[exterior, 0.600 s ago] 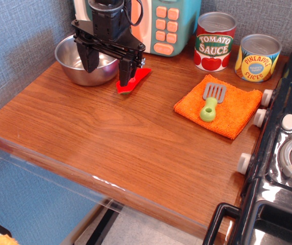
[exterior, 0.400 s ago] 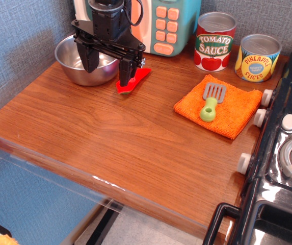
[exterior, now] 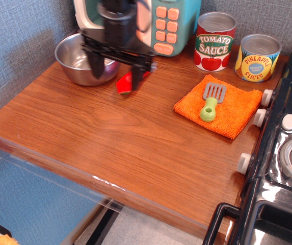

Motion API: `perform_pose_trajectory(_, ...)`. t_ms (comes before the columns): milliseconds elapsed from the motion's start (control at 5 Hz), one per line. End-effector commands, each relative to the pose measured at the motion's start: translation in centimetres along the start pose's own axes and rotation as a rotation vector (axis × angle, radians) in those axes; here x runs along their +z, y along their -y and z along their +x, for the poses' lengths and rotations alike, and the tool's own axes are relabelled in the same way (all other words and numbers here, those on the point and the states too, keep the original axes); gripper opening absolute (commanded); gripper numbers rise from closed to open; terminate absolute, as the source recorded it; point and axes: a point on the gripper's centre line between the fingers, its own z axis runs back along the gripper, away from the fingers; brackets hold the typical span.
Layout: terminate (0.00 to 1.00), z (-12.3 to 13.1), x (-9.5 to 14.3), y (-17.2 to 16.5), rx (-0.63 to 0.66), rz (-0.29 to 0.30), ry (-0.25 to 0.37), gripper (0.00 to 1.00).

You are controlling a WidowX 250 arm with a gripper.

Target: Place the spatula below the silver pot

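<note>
We find the tool (exterior: 116, 72) spread open and empty at the far left, above the silver pot (exterior: 82, 60) and red pepper toy (exterior: 129, 81), because the spatula (exterior: 210, 101) lies ungrasped on the orange cloth (exterior: 220, 104), well right.

Green-handled grey spatula (exterior: 210, 102) on orange cloth (exterior: 219, 105)
</note>
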Motion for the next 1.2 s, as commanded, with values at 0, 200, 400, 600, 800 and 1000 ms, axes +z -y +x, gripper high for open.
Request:
perform_pose_trajectory(0, 0.0, 3.9, -1.9, 5.8, 0.026, 0.025, -0.009, 1.0)
perform_pose_trajectory(200, 0.0, 5.5, -2.1, 8.4, 0.04, -0.037, -0.005, 1.0)
perform_pose_trajectory(400, 0.0, 6.7, -2.1, 10.7, 0.044, -0.077, -0.011, 1.0)
perform_pose_trajectory(600, 0.0, 6.9, -1.6, 11.4, 0.043, -0.064, -0.003, 1.0)
perform_pose_trajectory(800, 0.0, 6.7, -2.1, 11.1, 0.056, -0.079, -0.014, 1.0)
perform_pose_trajectory(1000, 0.0, 6.1, -2.7, 11.0, 0.05, -0.069, -0.034, 1.0)
